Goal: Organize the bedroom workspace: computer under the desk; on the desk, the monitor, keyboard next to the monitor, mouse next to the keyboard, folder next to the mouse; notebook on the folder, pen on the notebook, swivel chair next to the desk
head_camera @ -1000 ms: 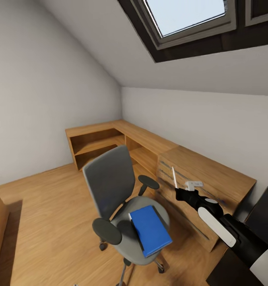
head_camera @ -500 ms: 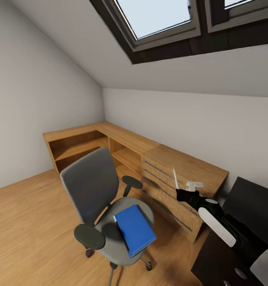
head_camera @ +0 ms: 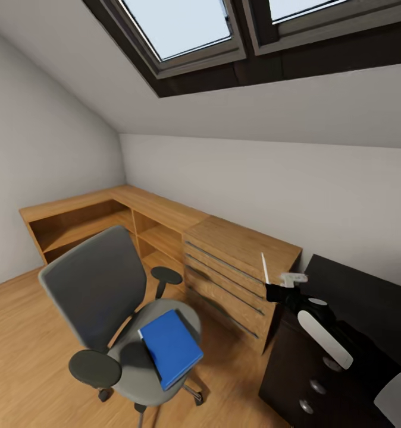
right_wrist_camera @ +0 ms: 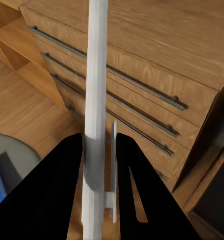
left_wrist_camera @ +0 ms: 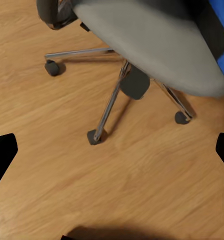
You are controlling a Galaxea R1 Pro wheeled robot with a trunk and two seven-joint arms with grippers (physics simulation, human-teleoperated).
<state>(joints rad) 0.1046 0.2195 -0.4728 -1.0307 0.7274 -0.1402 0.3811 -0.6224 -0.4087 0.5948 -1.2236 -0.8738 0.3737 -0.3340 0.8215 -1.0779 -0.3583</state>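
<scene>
Head view, left to right: the blue folder (head_camera: 171,346) lies on the swivel chair (head_camera: 108,309) seat, beside a wooden drawer unit (head_camera: 239,270). Right gripper (head_camera: 276,289) fingers (right_wrist_camera: 67,185) clamp the upright white pen (head_camera: 263,268) near the dark counter (head_camera: 355,309). Left wrist view: left fingers (left_wrist_camera: 2,155) spread wide above the floor (left_wrist_camera: 141,190).

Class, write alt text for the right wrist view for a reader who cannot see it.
The right gripper is shut on a slim white pen, which points toward a wooden drawer unit with long dark handles. Wooden floor lies below.
</scene>
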